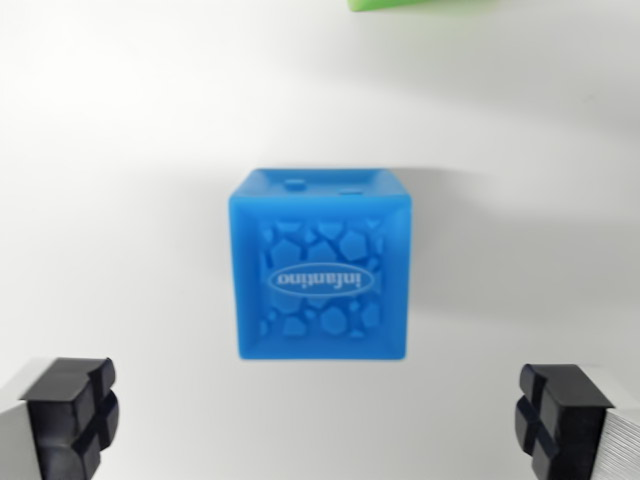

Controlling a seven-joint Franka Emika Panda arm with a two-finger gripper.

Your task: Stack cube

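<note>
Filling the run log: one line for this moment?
phase: approach | gripper: open, empty | blue cube: on table, between fingers, untouched | green object: top edge

The blue, soft-plastic cube [322, 268] carries one legible marking, the raised brand name "infantino", set in an oval on its pebble-textured face and appearing upside down in the wrist view.

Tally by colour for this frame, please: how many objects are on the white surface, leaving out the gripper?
Blue: 1, the blue cube, in full view with its embossed face toward the camera.
Green: 1, a green object cut off by the top edge, kind not certain.
Total: 2.
</note>
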